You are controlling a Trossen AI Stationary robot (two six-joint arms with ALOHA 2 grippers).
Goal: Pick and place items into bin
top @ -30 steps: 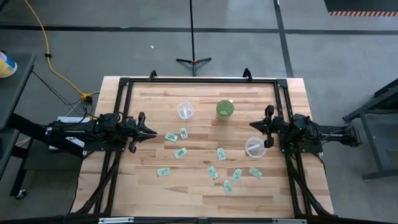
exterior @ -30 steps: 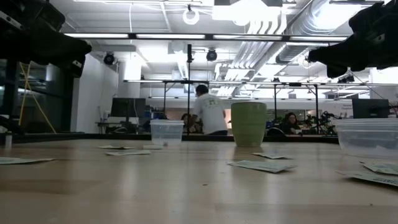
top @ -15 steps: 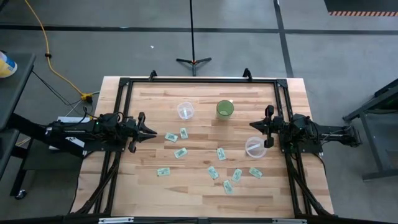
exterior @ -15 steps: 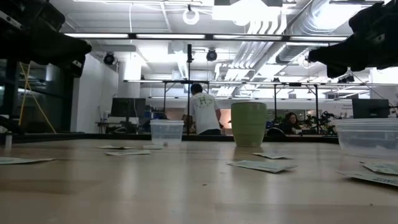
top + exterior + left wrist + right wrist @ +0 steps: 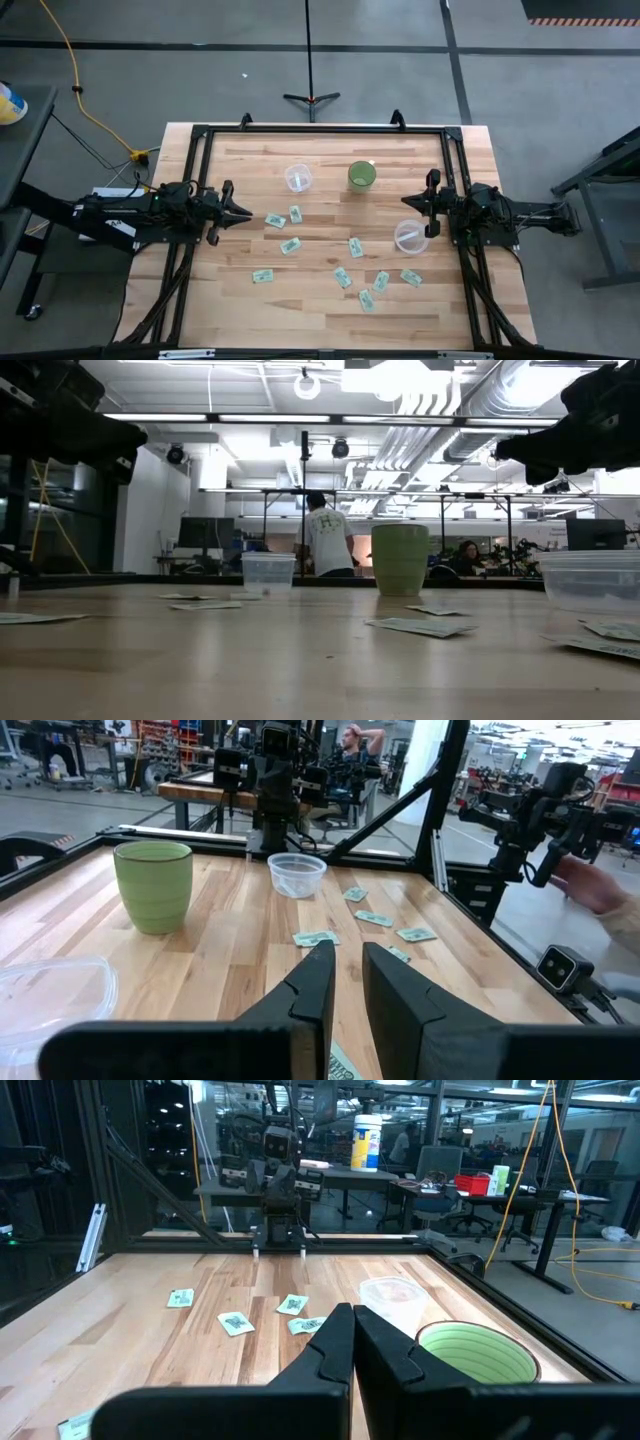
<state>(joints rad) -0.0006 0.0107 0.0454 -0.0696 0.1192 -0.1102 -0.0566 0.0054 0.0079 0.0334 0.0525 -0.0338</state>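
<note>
Waiting at the start: no packet is in a bin, as far as the pictures show.

About ten small green and white packets (image 5: 349,247) lie flat and scattered on the wooden worktop (image 5: 330,310), between the two arms. The left claw (image 5: 243,213) hangs at the left side with its fingers narrow, only a small gap between them, holding nothing. The right claw (image 5: 408,205) hangs at the right side, fully closed and empty, just beside a clear container (image 5: 410,237). Another clear container (image 5: 298,178) and a green cup (image 5: 362,175) stand farther back. I judge that all the picking is left to do.
</note>
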